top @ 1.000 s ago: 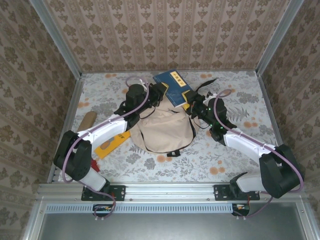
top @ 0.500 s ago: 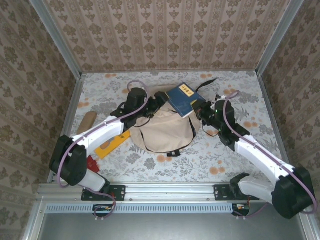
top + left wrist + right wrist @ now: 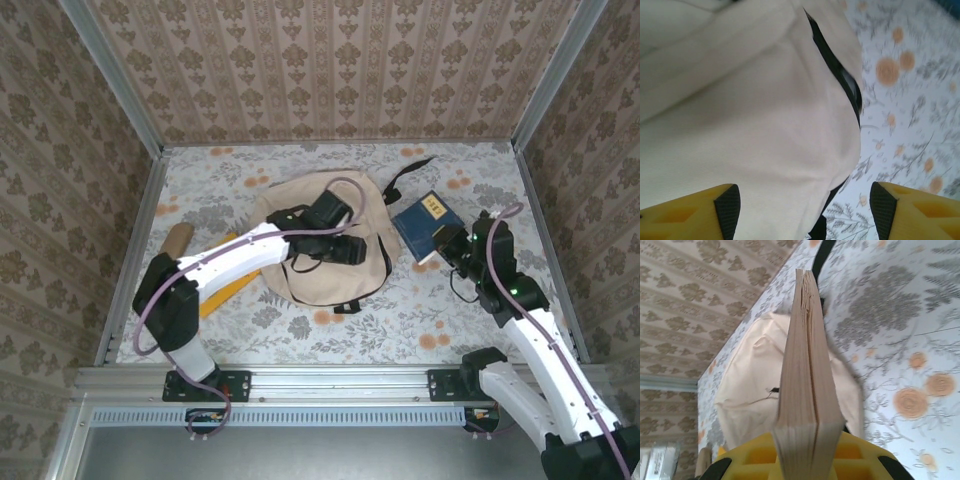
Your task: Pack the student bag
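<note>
Beige student bag (image 3: 320, 282) in the middle of the floral desk (image 3: 200, 200), left tool (image 3: 802, 210) spread just above the bag's fabric, right tool (image 3: 455, 250) to the bag's right pinching a blue book (image 3: 422, 228), its yellow cover label (image 3: 433, 203) too small to read, black strap (image 3: 410, 168) behind the bag.

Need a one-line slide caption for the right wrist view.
Right pincer grips a book, pages facing the camera, beige bag behind on the flowered table.
</note>
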Controlling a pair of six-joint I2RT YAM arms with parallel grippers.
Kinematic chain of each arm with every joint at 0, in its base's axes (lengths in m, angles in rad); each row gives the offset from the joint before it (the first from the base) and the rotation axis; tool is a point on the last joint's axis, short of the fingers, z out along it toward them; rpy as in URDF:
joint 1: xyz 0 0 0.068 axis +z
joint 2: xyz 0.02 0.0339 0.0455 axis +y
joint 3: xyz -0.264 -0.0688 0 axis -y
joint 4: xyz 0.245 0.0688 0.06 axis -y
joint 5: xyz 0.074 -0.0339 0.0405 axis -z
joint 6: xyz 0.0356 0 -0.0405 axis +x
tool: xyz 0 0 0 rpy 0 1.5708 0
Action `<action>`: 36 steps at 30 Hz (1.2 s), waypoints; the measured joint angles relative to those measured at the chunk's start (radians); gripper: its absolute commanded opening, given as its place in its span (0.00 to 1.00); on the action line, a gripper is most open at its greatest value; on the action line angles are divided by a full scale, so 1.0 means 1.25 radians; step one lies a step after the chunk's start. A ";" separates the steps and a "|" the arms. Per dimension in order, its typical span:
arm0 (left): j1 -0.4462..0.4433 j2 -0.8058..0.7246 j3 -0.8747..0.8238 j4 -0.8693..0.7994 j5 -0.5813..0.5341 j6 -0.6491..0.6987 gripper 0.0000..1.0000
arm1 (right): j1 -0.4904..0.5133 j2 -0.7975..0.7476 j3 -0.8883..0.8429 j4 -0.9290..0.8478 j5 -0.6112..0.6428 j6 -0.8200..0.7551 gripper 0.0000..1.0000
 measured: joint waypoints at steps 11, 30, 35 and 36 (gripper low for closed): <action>-0.118 0.197 0.211 -0.207 -0.103 0.213 0.69 | -0.050 -0.009 -0.023 -0.057 -0.023 -0.030 0.00; -0.129 0.320 0.326 -0.356 -0.158 0.336 0.20 | -0.068 -0.009 -0.036 -0.060 -0.039 -0.030 0.00; -0.126 0.320 0.341 -0.368 -0.172 0.344 0.02 | -0.074 -0.009 -0.036 -0.071 -0.038 -0.032 0.00; -0.124 0.320 0.348 -0.370 -0.173 0.344 0.01 | -0.074 -0.009 -0.036 -0.075 -0.038 -0.034 0.00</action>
